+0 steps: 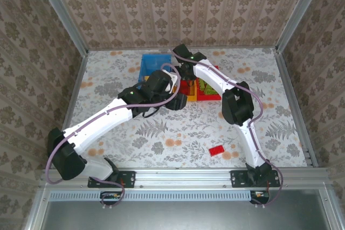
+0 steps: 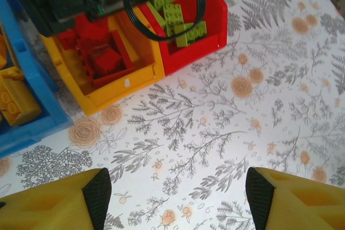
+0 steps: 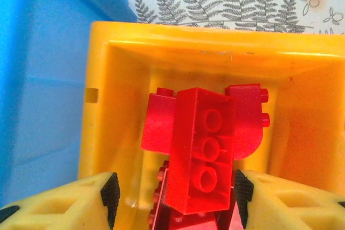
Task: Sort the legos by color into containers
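Right tool (image 3: 177,197) spread open over the yellow-orange plastic bin (image 3: 188,39).
Left tool (image 2: 175,195) open beside that bin; the long red plastic brick (image 3: 202,149) inside is whole in view.

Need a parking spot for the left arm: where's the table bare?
Bare: table centre, left of the red plate; also right of the red bin. Crowded: at the bins, where left gripper and right gripper hover.
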Robot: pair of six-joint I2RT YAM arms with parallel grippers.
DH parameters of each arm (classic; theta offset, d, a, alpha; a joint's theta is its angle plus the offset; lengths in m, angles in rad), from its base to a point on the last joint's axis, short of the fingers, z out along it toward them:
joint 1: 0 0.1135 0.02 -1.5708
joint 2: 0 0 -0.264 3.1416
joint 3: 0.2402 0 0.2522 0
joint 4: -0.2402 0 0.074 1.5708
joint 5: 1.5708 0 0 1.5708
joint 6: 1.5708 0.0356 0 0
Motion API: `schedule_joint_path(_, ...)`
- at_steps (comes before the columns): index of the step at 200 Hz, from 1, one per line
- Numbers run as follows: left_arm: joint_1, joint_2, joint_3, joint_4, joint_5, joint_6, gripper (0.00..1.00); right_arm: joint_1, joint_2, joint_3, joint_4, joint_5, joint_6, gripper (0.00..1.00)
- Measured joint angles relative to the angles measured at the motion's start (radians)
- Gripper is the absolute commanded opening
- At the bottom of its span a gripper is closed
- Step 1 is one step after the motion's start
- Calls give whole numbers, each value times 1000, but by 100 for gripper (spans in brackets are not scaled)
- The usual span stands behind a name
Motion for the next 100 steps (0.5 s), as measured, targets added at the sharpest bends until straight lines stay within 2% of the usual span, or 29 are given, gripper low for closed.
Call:
schedule_joint_path(18, -11, 14, -9, -1, 30, 40, 71, 3, -71, -53, 10, 0, 0, 59)
schedule_joint_path(43, -45, 47, -15, -8, 91, 120, 71, 7, -263, -229, 64, 5, 0, 59)
schedule_joint_path(72, -113, 136, -10, -28, 157, 233, 71, 6, -570, -549, 181, 8, 2, 61)
schedule_joint_path(100, -238, 254, 2, -39, 177, 352, 72, -10, -876, -912, 240, 15, 30, 65)
